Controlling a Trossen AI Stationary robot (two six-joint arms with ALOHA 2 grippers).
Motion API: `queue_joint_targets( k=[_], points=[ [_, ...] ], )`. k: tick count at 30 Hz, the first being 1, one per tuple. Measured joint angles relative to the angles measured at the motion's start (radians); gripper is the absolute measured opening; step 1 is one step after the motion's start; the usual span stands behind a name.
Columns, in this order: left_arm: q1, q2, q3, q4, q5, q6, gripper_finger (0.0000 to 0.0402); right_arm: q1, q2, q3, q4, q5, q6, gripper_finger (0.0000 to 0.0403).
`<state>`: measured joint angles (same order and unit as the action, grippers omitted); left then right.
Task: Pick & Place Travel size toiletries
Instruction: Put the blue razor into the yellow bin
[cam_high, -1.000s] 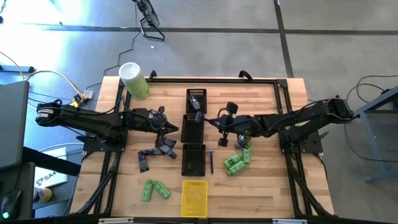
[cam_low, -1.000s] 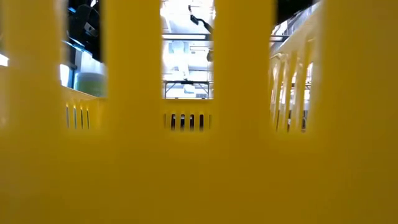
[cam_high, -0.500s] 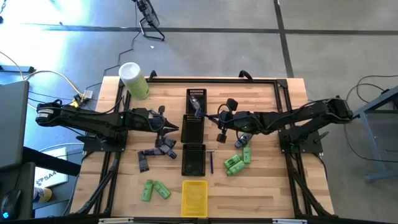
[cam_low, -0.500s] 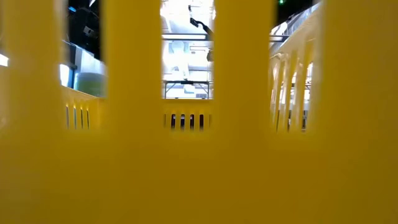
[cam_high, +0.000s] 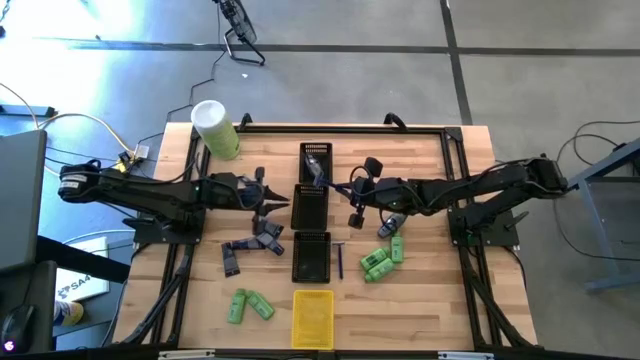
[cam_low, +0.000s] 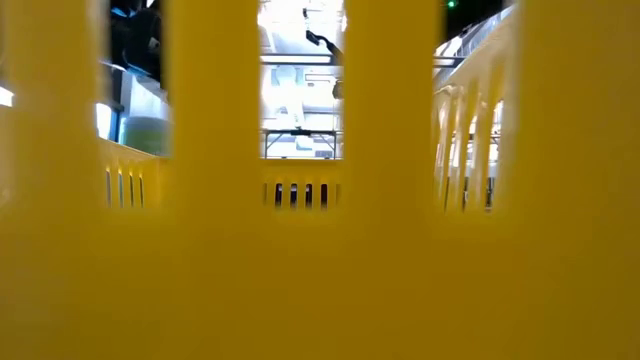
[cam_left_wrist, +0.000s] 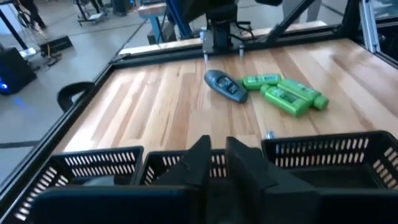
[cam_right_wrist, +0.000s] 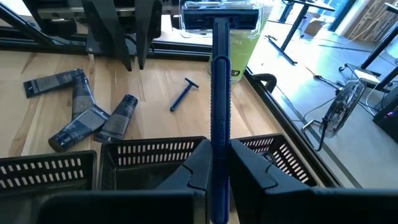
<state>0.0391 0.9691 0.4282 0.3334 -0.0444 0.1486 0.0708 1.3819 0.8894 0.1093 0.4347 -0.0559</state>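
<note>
My right gripper (cam_high: 324, 184) (cam_right_wrist: 217, 154) reaches from the right over the far black tray (cam_high: 315, 160) and is shut on a dark blue razor (cam_right_wrist: 219, 81). My left gripper (cam_high: 280, 205) (cam_left_wrist: 216, 157) hovers slightly open beside the middle black tray (cam_high: 310, 206), holding nothing I can see. Loose on the wood lie green bottles (cam_high: 380, 260) (cam_left_wrist: 285, 94), more green bottles (cam_high: 248, 305), grey tubes (cam_high: 255, 240) (cam_right_wrist: 84, 115), a grey-blue oval piece (cam_left_wrist: 226, 85), and other razors (cam_high: 340, 260) (cam_right_wrist: 183, 94). My right gripper pinches the razor's handle (cam_right_wrist: 219, 127) between its two fingers, toward the end away from the head. The handle lies along the fingers, and the head (cam_right_wrist: 217, 15) points away from the wrist, toward the table's left. The razor is lifted clear above the black trays.
Three black trays stand in a column at mid-table, the near one (cam_high: 311, 256) ahead of a yellow tray (cam_high: 312, 318) whose wall (cam_low: 320, 260) blocks the low view. A pale-green cylinder with a white top (cam_high: 214, 127) stands at the far left corner.
My right gripper has barely moved, still holding the razor over the far black tray. The left arm has kept nearly still.
</note>
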Motion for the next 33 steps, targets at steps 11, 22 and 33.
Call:
queue_joint_targets(
  k=[11, 22, 33],
  points=[
    [0.000, 0.104, 0.000, 0.171, 0.000, -0.022, 0.0211, 0.000, 0.000, 0.000, 0.000, 0.000, 0.002, 0.0030],
    [0.000, 0.124, 0.000, 0.302, 0.000, -0.040, 0.0270, 0.000, 0.001, 0.000, 0.051, -0.057, 0.003, 0.0030],
    [0.000, 0.222, 0.001, 0.460, -0.003, -0.182, 0.0251, 0.001, 0.001, 0.000, 0.090, -0.103, 0.010, 0.0030]
  ],
)
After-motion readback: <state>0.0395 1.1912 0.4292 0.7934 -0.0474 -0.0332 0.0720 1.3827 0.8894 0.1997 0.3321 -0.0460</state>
